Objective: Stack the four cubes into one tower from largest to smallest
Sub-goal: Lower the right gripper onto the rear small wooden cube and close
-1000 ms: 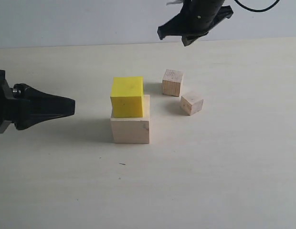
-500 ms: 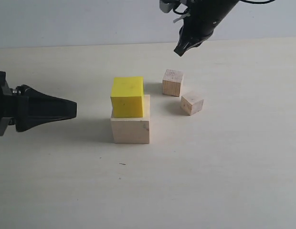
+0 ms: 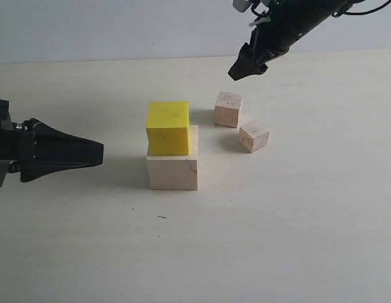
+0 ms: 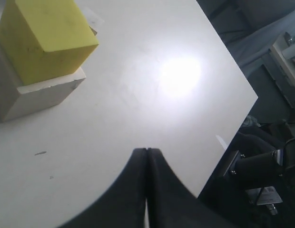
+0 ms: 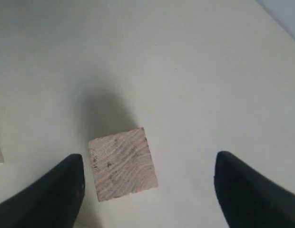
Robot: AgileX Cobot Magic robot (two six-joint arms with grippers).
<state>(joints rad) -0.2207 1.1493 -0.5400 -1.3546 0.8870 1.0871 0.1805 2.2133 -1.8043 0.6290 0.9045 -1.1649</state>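
The right gripper [image 5: 148, 159] hangs above the larger tan cube [image 5: 122, 164], fingers spread wide and empty, the cube off-centre toward one finger.

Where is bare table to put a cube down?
Free: the table nearer the camera than the pale cube, and right of the small tan cube. Tight: between the yellow cube and the larger tan cube.
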